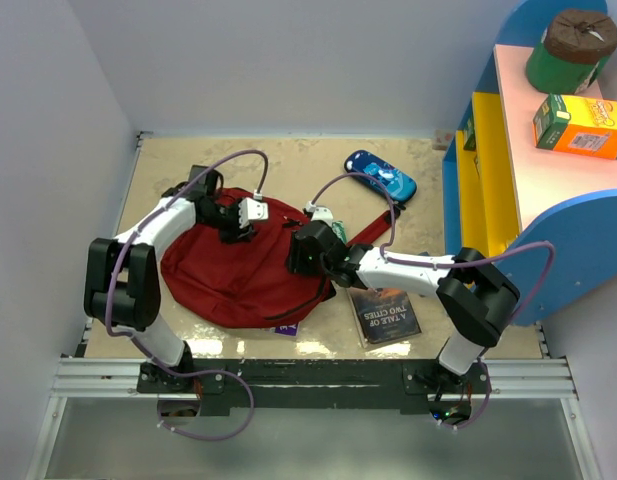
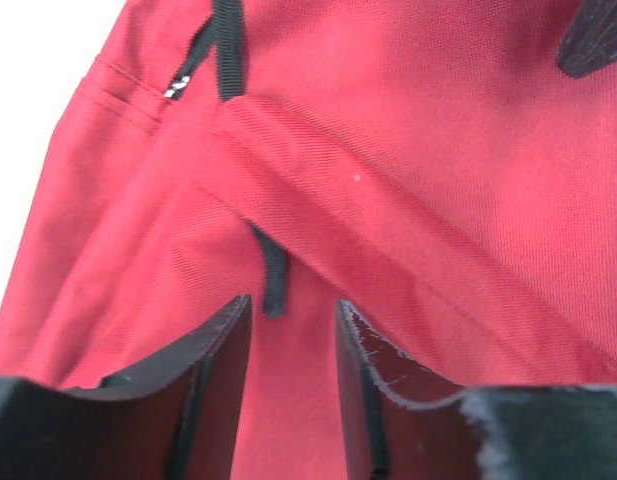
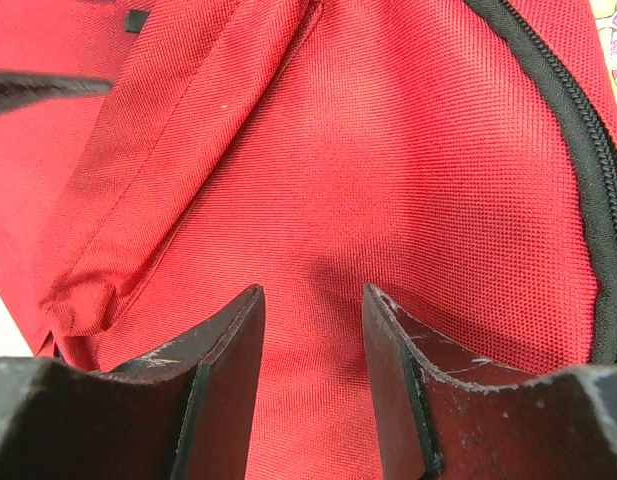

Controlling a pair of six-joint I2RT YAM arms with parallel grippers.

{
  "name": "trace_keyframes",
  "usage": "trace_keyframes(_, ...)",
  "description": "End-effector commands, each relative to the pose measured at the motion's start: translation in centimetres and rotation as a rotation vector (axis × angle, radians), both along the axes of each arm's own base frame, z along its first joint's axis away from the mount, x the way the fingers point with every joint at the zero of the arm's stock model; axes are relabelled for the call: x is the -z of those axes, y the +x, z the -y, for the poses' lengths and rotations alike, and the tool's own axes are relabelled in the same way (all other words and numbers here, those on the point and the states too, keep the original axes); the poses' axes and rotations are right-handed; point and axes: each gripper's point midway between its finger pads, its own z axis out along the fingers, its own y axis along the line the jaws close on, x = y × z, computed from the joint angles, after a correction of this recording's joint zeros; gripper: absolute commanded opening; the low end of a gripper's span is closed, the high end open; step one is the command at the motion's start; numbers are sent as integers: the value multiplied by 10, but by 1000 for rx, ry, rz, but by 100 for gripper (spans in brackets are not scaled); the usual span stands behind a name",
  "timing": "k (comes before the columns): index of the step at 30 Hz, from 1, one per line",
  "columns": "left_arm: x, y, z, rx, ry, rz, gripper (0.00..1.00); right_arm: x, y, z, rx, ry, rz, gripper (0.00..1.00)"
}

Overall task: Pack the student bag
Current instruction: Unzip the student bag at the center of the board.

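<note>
**Both arms working at the closed bag, opening not yet made**

The student bag [image 1: 223,275] is lying flat on the table [image 1: 288,160], left of centre and just in front of the arm bases. No lining is showing in any view.

The left gripper [image 1: 233,222] is hovering over the bag's far edge. In its wrist view its fingers [image 2: 223,350] are standing apart with a narrow gap, holding nothing, and red fabric and a thin black zipper pull are lying just beyond the tips.

The right gripper [image 1: 306,250] is sitting at the bag's right edge. It is likewise spread and empty, facing plain cloth, and the black zipper [image 3: 588,150] is curving past to one side, its teeth looking closed.

The step in hand appears to be getting the bag open, since the book [image 1: 385,312] and the blue pencil case [image 1: 381,175] are waiting on the table outside it.

The next move probably calls for one gripper to pin or lift the cloth while the other is gripping the zipper pull. A black pull tab is visible just beyond the left gripper's fingertips, so a small shift toward it seems needed before that gripper closes.
</note>
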Motion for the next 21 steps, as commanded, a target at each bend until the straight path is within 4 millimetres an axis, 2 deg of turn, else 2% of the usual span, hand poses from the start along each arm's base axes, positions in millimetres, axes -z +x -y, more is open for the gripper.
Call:
trace_keyframes(1, -19, 6, 2, 87, -21, 32, 45, -12, 4, 2, 17, 16, 26, 47)
trace_keyframes(11, 9, -5, 6, 155, -32, -63, 49, -6, 3, 2, 15, 5, 20, 48)
trace_keyframes(16, 11, 6, 7, 125, -39, -32, 48, -5, 4, 1, 15, 8, 19, 47)
trace_keyframes(19, 7, 15, 12, 100, -68, -7, 42, -4, 4, -1, 14, 14, 14, 46)
trace_keyframes(21, 4, 20, 14, 84, -80, 9, 31, -2, 6, -3, 13, 12, 14, 46)
